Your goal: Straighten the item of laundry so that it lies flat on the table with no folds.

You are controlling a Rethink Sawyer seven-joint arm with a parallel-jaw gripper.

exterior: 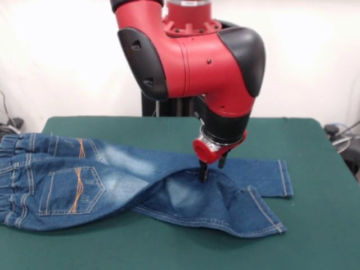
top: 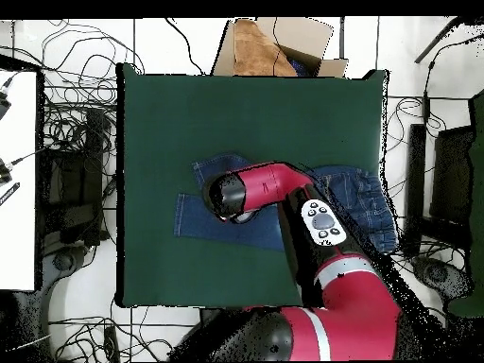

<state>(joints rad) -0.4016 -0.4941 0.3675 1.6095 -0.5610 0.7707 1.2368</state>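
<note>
Jeans (exterior: 84,180), small and made of faded blue denim, lie across the middle of the green table (exterior: 315,225). In the front view the gathered waistband sits at nine o'clock, at the picture's left edge, and the two legs run toward three o'clock. The farther leg lies flat with its cuff near three o'clock. The nearer leg is twisted and folded over along its length, and its cuff ends toward four o'clock. Denim of this kind is soft, light cloth, with some body at the seams, hems and waistband, so it should drag easily across the felt-like top but will bunch if pushed. I judge a cuff or an outer seam to be the best place to take hold, since a pinch there would pull the whole leg open, not just one layer. The red arm (top: 331,274) comes down over the middle of the garment, covering much of it in the overhead view. Its gripper (exterior: 208,170) sits at the ridge of the fold in the nearer leg, the dark fingers (exterior: 202,172) fully open with the tips down at the cloth, not yet pinching the denim.
</note>
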